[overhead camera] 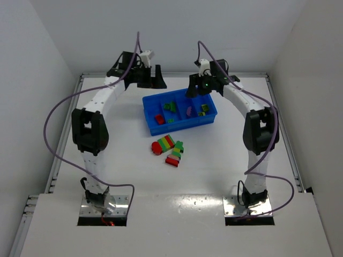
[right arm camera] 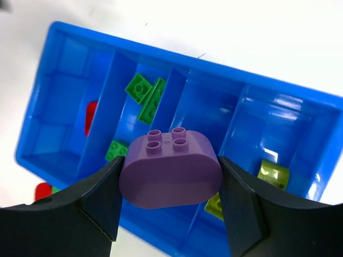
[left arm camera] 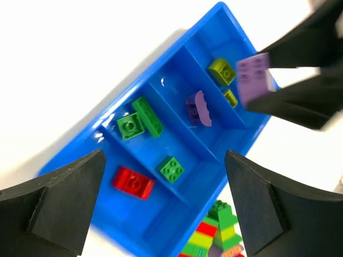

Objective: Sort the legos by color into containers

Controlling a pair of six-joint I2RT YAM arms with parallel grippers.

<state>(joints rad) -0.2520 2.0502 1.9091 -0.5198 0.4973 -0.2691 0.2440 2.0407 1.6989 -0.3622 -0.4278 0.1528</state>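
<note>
The blue tray [overhead camera: 151,100] lies at the back centre, split into four compartments. Red [left arm camera: 133,182], green [left arm camera: 139,120], purple [left arm camera: 198,108] and yellow-green [left arm camera: 221,70] legos lie in separate compartments. My right gripper [right arm camera: 170,163] hangs over the tray's middle [right arm camera: 198,61], shut on a rounded purple lego [right arm camera: 170,174]. That brick [left arm camera: 254,79] also shows in the left wrist view. My left gripper [left arm camera: 163,160] is open and empty above the tray's left end [overhead camera: 151,77]. Two striped multicolour stacks [overhead camera: 163,144] [overhead camera: 176,153] lie on the table in front of the tray.
White walls close in the table on three sides. Purple cables loop from both arms. The arm bases [overhead camera: 104,203] [overhead camera: 249,206] sit at the near edge.
</note>
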